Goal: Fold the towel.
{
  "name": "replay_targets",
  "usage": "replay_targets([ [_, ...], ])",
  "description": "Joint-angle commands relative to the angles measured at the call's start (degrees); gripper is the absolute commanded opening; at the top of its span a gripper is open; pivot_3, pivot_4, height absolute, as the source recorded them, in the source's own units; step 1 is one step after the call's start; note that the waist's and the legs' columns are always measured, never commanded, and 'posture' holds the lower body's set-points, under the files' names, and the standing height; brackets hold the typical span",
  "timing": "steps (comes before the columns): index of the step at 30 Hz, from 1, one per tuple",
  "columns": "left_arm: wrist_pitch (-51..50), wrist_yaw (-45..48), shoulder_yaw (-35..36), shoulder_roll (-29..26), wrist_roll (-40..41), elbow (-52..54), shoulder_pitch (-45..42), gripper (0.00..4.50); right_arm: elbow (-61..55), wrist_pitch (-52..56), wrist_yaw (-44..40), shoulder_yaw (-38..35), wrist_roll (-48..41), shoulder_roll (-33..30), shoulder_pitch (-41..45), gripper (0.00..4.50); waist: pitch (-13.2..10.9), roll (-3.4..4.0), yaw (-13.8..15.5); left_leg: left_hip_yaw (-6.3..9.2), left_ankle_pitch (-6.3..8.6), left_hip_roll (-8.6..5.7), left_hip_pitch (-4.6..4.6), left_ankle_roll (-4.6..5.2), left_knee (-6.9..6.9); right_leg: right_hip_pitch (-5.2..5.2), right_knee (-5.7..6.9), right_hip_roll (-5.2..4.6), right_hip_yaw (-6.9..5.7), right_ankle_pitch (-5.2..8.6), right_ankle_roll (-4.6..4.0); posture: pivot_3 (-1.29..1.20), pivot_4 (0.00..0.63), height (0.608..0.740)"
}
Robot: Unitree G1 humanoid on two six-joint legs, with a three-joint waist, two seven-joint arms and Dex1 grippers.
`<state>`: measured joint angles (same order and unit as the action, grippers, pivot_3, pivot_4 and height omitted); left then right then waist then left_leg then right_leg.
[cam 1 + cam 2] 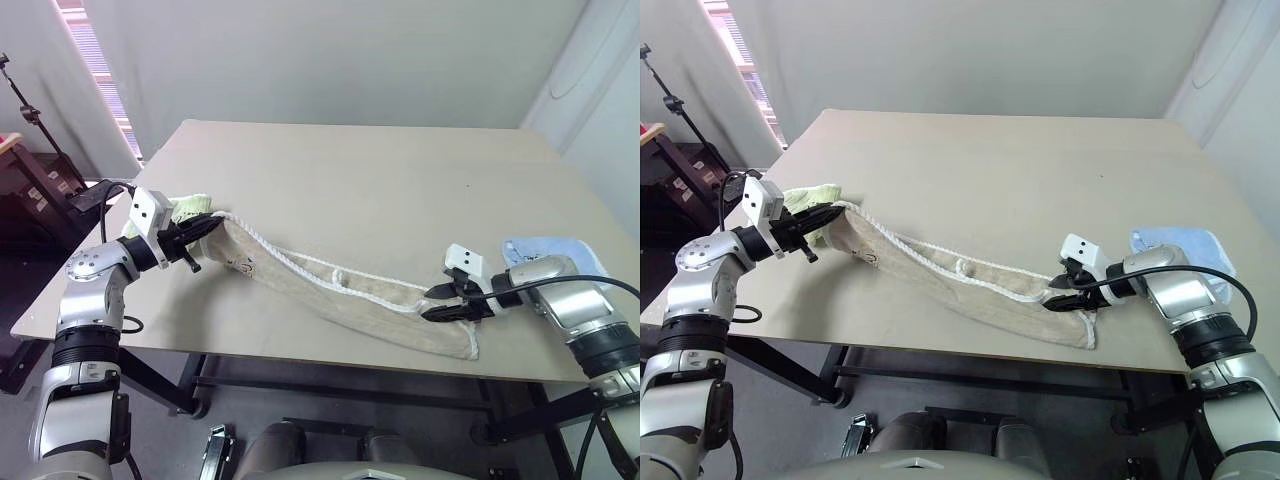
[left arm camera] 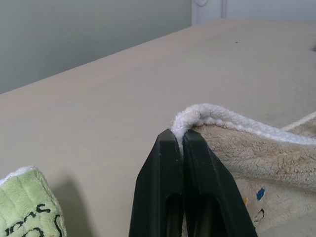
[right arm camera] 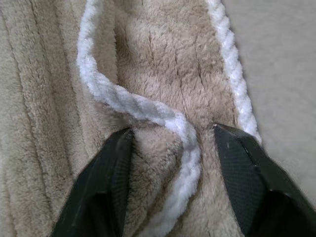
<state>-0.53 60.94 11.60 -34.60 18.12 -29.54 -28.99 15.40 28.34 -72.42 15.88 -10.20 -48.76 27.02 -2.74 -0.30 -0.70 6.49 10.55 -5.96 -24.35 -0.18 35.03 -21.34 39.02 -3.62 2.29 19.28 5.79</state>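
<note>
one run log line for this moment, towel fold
left gripper: shut on towel corner | right gripper: open, straddling towel's other end | towel: long strip on table | fold: not done

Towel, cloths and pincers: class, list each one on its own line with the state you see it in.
Towel: bunched into a long strip on the table, one end lifted.
Left pincer: shut on the towel's corded edge.
Right pincer: open, fingers straddling the towel's other end.
Green cloth: lying beside the left pincer.
Blue cloth: lying crumpled near the table's right edge.
</note>
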Motion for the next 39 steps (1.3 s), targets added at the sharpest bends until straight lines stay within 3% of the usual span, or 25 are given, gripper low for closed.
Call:
replay_targets([
  [1, 1.41, -0.28, 0.42, -0.6, 0.43, 1.9, -0.28, 0.0, -0.51, -2.69, -0.5, -1.58, 0.55, -0.13, 0.76, 1.48, 0.0, 0.0, 0.04, 0.0, 0.0, 0.0, 0.0, 0.0, 0.0, 0.0, 0.0, 0.0, 0.0, 0.0, 0.0, 0.0, 0.0, 0.74],
  [5, 1.63, -0.29, 0.46, -0.72, 0.34, 1.57, -0.31, 0.0, -0.45, -2.94, -0.83, -1.9, 0.74, -0.18, 0.46, 0.03, 0.0, 0.0, 0.04, 0.0, 0.0, -0.01, 0.0, 0.0, 0.02, 0.01, 0.0, 0.0, 0.0, 0.0, 0.0, 0.0, 0.0, 0.74],
  [12, 1.97, -0.24, 0.4, -0.86, 0.26, 1.16, -0.35, 0.0, -3.1, -2.86, 0.63, -4.61, -0.59, 0.07, -0.82, 0.01, 0.0, 0.0, 0.07, 0.0, 0.0, -0.01, 0.0, 0.0, 0.01, 0.01, 0.01, 0.0, 0.0, 0.0, 0.0, 0.0, 0.0, 0.74],
  [18, 0.44, -0.25, 1.11, -1.17, 1.3, 1.68, -0.53, 0.0, -8.85, 0.68, 7.41, -15.77, -7.33, 2.2, -0.67, 0.01, -0.01, 0.01, 0.07, 0.0, 0.0, 0.0, 0.01, 0.0, 0.02, 0.01, 0.04, 0.0, 0.0, 0.0, 0.0, 0.0, 0.0, 0.74],
  [21, -1.25, -1.74, 2.8, -1.43, 2.46, 0.12, -2.43, 0.0, -8.16, 0.01, 15.19, -23.33, -9.21, 4.34, 1.99, 0.01, 0.0, 0.01, 0.09, 0.02, 0.0, 0.0, 0.01, 0.0, 0.02, 0.01, 0.04, 0.0, 0.0, 0.0, 0.0, 0.0, 0.0, 0.74],
  [29, 0.5, -12.99, 2.73, -0.17, -1.14, -15.24, -15.57, 0.0, 2.23, -8.98, 33.57, -29.35, -4.42, 7.9, 10.01, 0.01, 0.02, -0.04, 0.13, 0.02, -0.06, -0.04, 0.03, 0.09, 0.04, 0.03, 0.07, 0.0, -0.01, -0.02, 0.04, 0.0, 0.0, 0.74],
  [33, 5.2, -18.36, 1.27, 3.16, -4.07, -28.6, -26.05, 0.0, 10.23, -19.76, 42.37, -28.24, 0.46, 10.5, 14.83, 0.01, 0.02, -0.03, 0.15, 0.02, -0.11, -0.1, 0.04, 0.12, 0.1, 0.03, 0.14, 0.01, 0.0, -0.15, 0.26, 0.0, 0.0, 0.74],
  [39, 10.77, -34.93, -1.11, 7.51, -11.24, -43.52, -40.6, 0.0, 22.93, -31.65, 49.03, -25.67, 5.21, 13.15, 23.46, 0.01, -0.01, -0.09, -0.16, 0.01, -0.12, -0.16, 0.0, 0.14, 0.02, 0.02, 0.19, -0.01, 0.02, -0.21, 0.37, 0.0, 0.0, 0.74],
])
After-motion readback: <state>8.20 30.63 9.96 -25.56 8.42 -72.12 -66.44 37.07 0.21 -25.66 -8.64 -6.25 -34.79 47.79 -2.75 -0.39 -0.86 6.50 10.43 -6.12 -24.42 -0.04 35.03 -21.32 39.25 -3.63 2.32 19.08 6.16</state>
